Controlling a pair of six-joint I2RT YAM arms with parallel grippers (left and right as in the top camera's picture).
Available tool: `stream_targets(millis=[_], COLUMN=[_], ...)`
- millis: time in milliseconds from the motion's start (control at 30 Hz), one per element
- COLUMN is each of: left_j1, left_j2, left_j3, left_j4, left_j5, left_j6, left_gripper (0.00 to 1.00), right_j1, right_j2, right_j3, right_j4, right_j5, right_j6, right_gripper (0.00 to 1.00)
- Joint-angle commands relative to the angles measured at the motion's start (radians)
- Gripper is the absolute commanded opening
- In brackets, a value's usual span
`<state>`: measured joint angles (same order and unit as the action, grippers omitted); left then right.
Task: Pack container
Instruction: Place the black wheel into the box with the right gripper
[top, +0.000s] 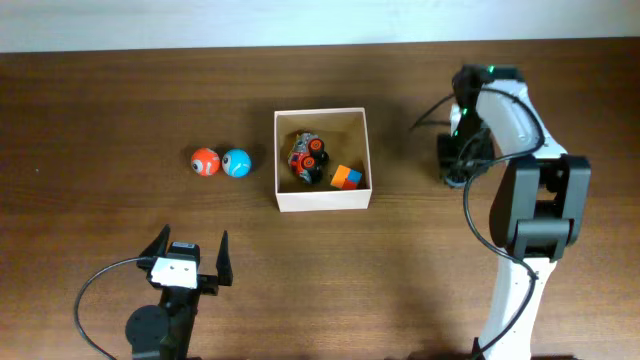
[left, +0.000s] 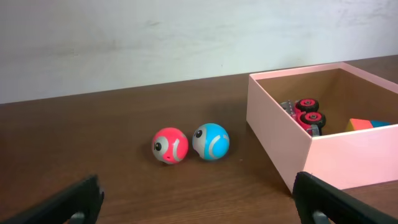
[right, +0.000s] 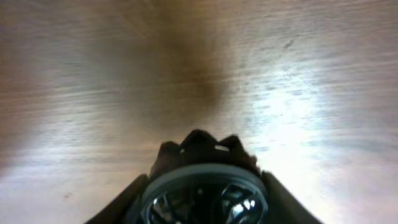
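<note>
Box (top: 322, 199) sits mid-counter: light, thin card, likely to slide or dent, so best gripped by one wall. Car (top: 307, 158) and cube (top: 347, 178) lie inside. Red ball (top: 205, 161) and blue ball (top: 237, 162) sit side by side just left of it. Both look smooth and apt to roll. Left tool (top: 192, 246), near, is spread wide and empty. Right tool (top: 456, 168) points down, right of the box; it is partly open.

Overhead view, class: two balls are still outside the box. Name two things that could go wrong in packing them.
1. The red ball and blue ball lie close together, so the open left jaws closing on one may knock the other rolling away.
2. The container already holds a toy car and a block; a dropped ball might bounce off them, over the low wall.
</note>
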<state>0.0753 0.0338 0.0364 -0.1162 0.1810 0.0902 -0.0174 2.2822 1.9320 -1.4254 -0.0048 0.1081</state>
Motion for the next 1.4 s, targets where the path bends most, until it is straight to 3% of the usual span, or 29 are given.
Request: stream_targets(millis=[0,200,300,600,667,1033,1167,1300,1367], left_j1=[0.006,0.006,0.006,0.006,0.006,0.006,0.006,0.006,0.006], left_j2=[-0.001,-0.001,-0.001,-0.001,-0.001,-0.001,-0.001,-0.001,-0.001], left_j3=[-0.002,-0.002,-0.002,-0.002,-0.002,-0.002,-0.002,-0.002,-0.002], left_j4=[-0.003,-0.003,-0.003,-0.003,-0.003,-0.003,-0.003,-0.003,-0.003], left_j5=[0.010,0.010,0.010,0.010,0.010,0.010,0.010,0.010,0.010], left_j6=[0.016,0.016,0.016,0.016,0.016,0.016,0.016,0.016,0.016], left_gripper=[0.99,0.99,0.99,0.99,0.99,0.99,0.99,0.99,0.99], right_j1=[0.038,0.167,0.258,0.493,0.520,0.484,0.452,0.424,0.406], right_j2=[-0.026,-0.026,-0.026,0.019,0.036,0.130,0.107,0.060,0.031], right_j3=[0.208,0.554,0.643,0.647,0.640,0.626,0.640,0.691,0.733], right_j4=[-0.096,-0.261,-0.272,-0.178,-0.152,-0.087,-0.105,-0.155,-0.200], right_j5=[-0.014,-0.078,-0.077,-0.056,-0.032,0.002,0.002,0.003,0.016], right_j6=[0.004,0.017,0.074,0.118,0.124,0.163,0.163,0.163,0.163], right_gripper=[0.45,0.49,0.50,0.50,0.55,0.59,0.69,0.95,0.99])
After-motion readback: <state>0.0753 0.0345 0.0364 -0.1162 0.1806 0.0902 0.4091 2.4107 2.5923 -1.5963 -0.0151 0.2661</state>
